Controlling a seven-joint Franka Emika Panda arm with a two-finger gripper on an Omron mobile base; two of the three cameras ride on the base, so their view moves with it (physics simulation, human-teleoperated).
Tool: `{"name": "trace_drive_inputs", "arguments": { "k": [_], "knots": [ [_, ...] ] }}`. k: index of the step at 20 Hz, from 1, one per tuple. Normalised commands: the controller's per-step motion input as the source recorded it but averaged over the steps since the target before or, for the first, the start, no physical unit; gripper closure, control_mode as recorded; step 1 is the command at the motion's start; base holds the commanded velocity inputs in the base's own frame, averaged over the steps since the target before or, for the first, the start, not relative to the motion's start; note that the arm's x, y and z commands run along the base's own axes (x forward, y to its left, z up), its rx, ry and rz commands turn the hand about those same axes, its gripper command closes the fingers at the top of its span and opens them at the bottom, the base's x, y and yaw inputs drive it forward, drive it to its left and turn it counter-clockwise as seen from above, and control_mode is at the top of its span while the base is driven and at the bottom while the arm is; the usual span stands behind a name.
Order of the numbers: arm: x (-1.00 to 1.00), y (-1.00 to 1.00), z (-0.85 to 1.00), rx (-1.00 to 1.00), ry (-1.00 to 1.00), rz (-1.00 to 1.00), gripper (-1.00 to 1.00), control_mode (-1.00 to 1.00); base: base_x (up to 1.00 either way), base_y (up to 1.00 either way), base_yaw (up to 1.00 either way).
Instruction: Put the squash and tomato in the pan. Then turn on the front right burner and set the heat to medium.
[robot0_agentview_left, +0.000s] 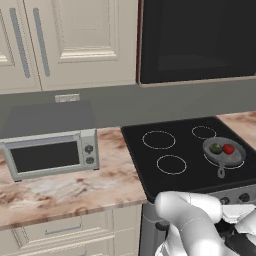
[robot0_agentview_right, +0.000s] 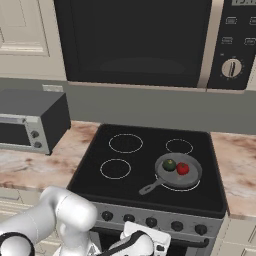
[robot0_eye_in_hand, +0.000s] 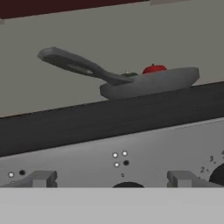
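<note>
Stove panel (robot0_eye_in_hand: 131, 153) digits, seemingly 3 and 2.

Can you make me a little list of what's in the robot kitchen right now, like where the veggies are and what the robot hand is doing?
pan: on the stove's front right burner, handle toward the knobs
squash: inside the pan
tomato: inside the pan, beside the squash
gripper: open, holding nothing, low in front of the stove's control panel
knobs: a row along the stove front, none touched yet
toaster oven: on the counter left of the stove
</note>
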Motion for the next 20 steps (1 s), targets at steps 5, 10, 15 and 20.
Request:
{"name": "trace_drive_inputs", "arguments": {
  "k": [5, 10, 15, 20],
  "knots": [
    [0.00, 0.00, -0.22, 0.00, 0.00, 0.02, -1.00, -1.00, 0.00, 0.00, 0.00],
    [0.00, 0.00, -0.23, 0.00, 0.00, 0.00, -1.00, -1.00, 0.00, 0.00, 0.00],
    [0.01, 0.00, -0.19, 0.00, 0.00, 0.00, -1.00, -1.00, 0.00, 0.00, 0.00],
    [0.15, -0.12, -0.10, 0.00, 0.00, 0.00, -1.00, -1.00, 0.00, 0.00, 0.00]
  ]
}}
